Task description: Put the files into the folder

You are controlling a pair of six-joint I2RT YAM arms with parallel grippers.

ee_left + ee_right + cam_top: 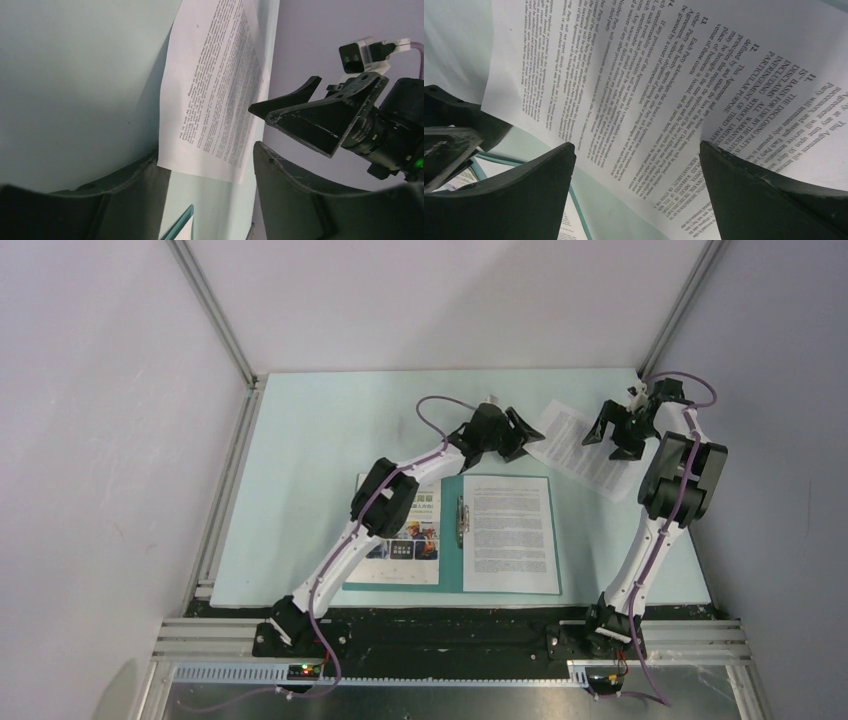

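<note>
Beyond the folder (449, 552), both jaws stand wide near a loose text sheet (580, 452).

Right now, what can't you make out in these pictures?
- Brochure page, top view: the left arm covers its upper left part.
- Loose text sheet, top view: the print is too small to read, and its right edge lies under the right gripper.
- Folder, both wrist views: only a sliver shows, cut off at the bottom edge.
</note>
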